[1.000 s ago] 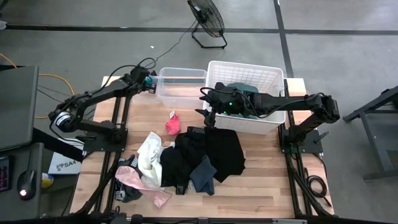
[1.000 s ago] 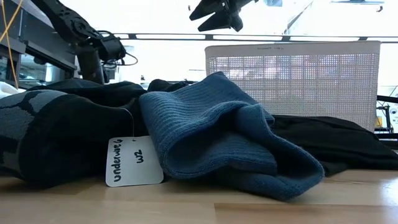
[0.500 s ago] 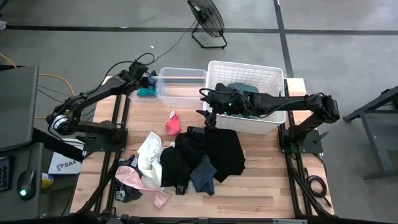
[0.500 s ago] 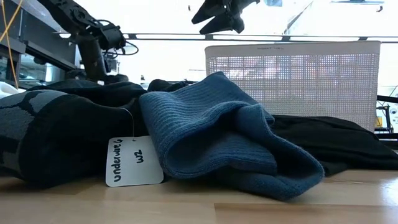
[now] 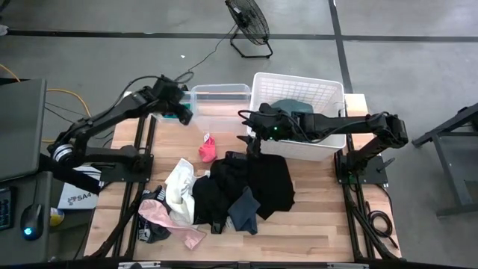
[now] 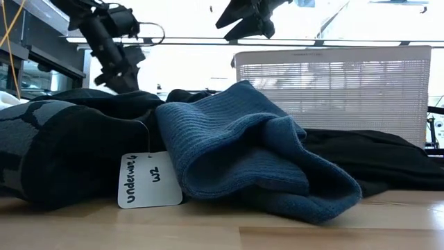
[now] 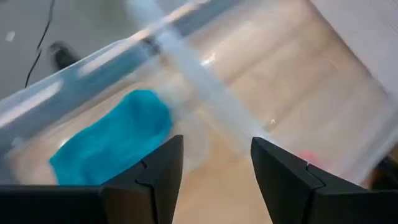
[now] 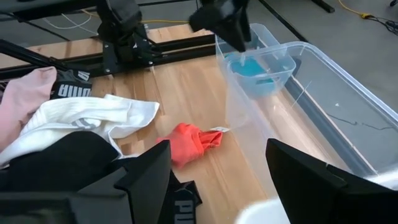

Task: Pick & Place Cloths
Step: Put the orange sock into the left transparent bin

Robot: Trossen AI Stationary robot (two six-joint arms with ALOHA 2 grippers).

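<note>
Cloths [image 5: 224,190] lie heaped mid-table — soft, light, floppy; pinch a raised fold; left gripper [image 7: 214,168] empty, parted over the bin's teal cloth [image 7: 112,146]; right gripper [image 8: 217,180] wide, empty.

Left end effector [image 5: 184,113] and right end effector [image 5: 252,140] both hang raised with fingers apart, empty.

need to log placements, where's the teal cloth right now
The teal cloth lies inside the clear bin at the table's far left, just below the left tool, which has let go.
</note>
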